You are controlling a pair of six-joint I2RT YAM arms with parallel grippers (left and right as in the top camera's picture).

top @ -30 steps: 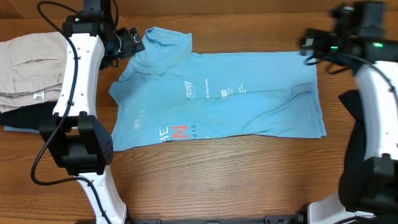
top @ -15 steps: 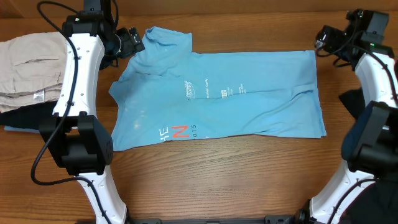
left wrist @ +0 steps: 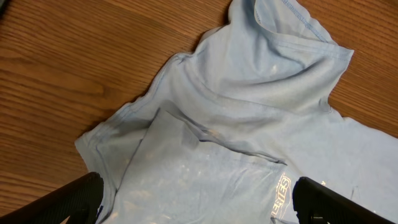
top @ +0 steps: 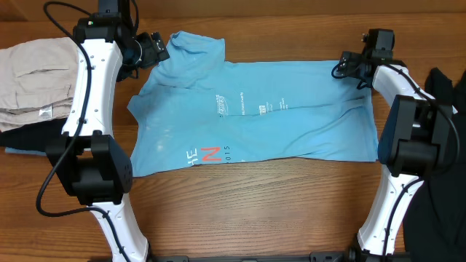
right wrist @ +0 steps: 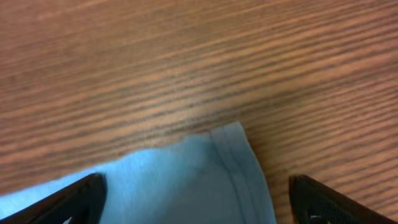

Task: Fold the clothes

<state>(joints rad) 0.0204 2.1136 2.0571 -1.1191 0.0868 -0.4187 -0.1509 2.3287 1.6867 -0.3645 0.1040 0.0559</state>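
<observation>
Nearest us, the light blue T-shirt point(top: 255, 109) lies spread flat mid-counter point(top: 240, 204), with its red mark point(top: 210, 153) at the near left. It looks light, limp and easy to slide, so pinch corners and hems. Far left, the left claw point(left wrist: 199, 202) hangs released over the bunched sleeve point(left wrist: 280, 25). Far right, the right claw point(right wrist: 196, 208), also released, has swung in from the corner to straddle the hem corner point(right wrist: 233, 149). The shirt hasn't budged.

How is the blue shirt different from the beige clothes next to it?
The blue shirt lies spread out, mostly flat, in the middle. The beige clothes sit folded in a stack at the left edge. The blue shirt has white letters and a red mark printed on it, while the beige clothes show no print. Both are soft cloth things on the same wooden table.
</observation>
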